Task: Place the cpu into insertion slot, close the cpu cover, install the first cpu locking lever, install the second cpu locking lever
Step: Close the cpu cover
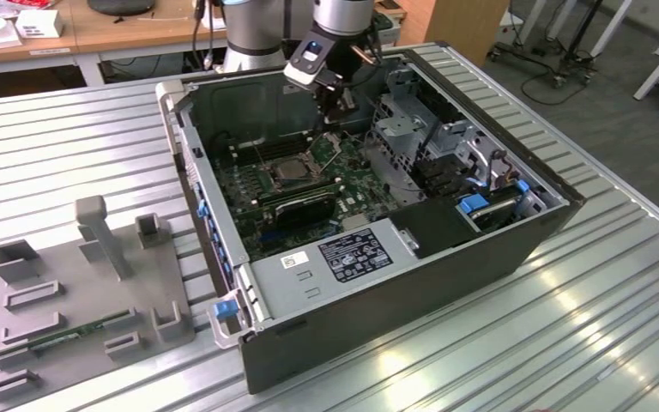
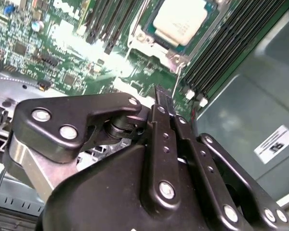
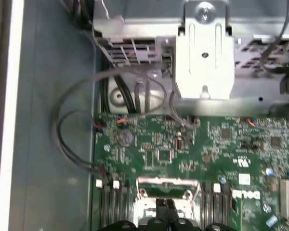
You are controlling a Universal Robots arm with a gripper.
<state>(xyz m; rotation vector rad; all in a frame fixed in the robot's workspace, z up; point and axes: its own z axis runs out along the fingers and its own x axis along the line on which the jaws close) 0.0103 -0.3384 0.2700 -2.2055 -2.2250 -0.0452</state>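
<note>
Ribbed metal table (image 1: pixel 604 300) carries an open computer case (image 1: pixel 421 296), its green board (image 1: pixel 247 196) facing up. The tool (image 2: pixel 162 97), fingers pressed together and empty, hovers just above the board near a corner of the socket (image 1: pixel 274 169), closest to the silver cpu cover (image 2: pixel 176 79) standing open there. The cpu (image 2: pixel 180 19) sits in the socket, with the silver cover (image 2: pixel 172 57) still standing open beside it. Closing the cover looks like the work in hand. Doing it well likely means swinging the cover down flat over the cpu, clear of the memory slots (image 2: pixel 221 48) alongside. The case also holds a drive cage (image 1: pixel 404 129) and a power supply (image 1: pixel 329 257). A grey tray (image 1: pixel 158 283) nearby holds a green memory stick (image 1: pixel 78 332).
</note>
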